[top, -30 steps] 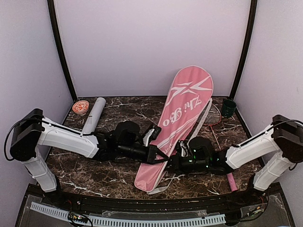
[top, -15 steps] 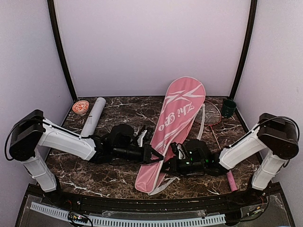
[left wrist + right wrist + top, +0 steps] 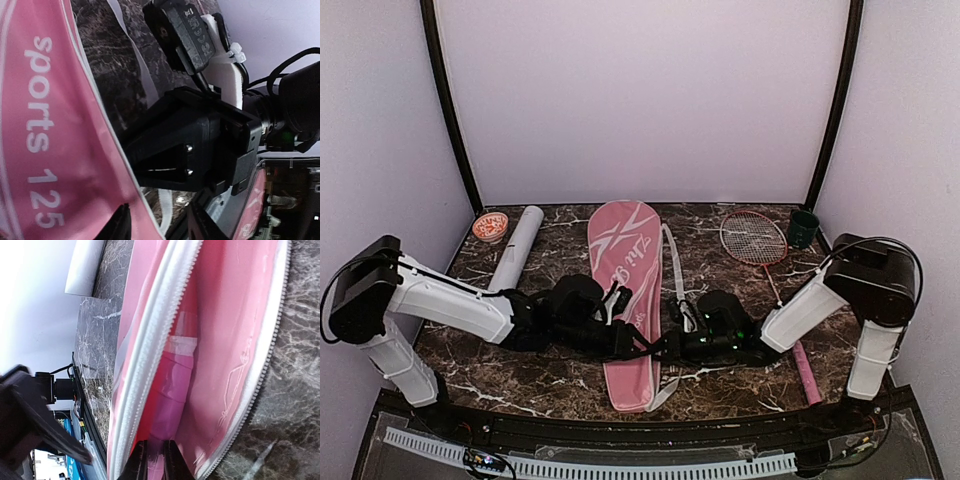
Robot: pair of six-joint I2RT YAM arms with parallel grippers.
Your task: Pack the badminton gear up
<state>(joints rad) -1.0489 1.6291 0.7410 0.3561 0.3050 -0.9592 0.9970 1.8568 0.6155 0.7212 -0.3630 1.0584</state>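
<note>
1. At far left a small red disc lies at the back corner of the table, with the tube just beside it, lying flat. Both are well apart from the arms and look like a later job. No shuttlecock shows anywhere. Whether they are in the tube I cannot tell.
2. The left gripper reaches low across to the bag's near end. Its fingers straddle the bag's zip edge, probably to hold the mouth open. The contact sits at the very bottom of its wrist view, but the fingers are open, not clenched.
3. The bag lies flat in the middle, wide end to the back and narrow end toward the arms. This puts the unzipped side within reach of both grippers.
4. The right gripper faces the left one across that end. It is nearly shut over the pink handle of the packed racket, which sits between the open zip edges inside the bag. I judge the gripper is there to slide the racket fully home.
5. The loose racket lies further right, with its head at the back and its handle running to the near edge. It is not yet packed.
6. The cup stands in the back right corner, just beside that racket's head.
</note>
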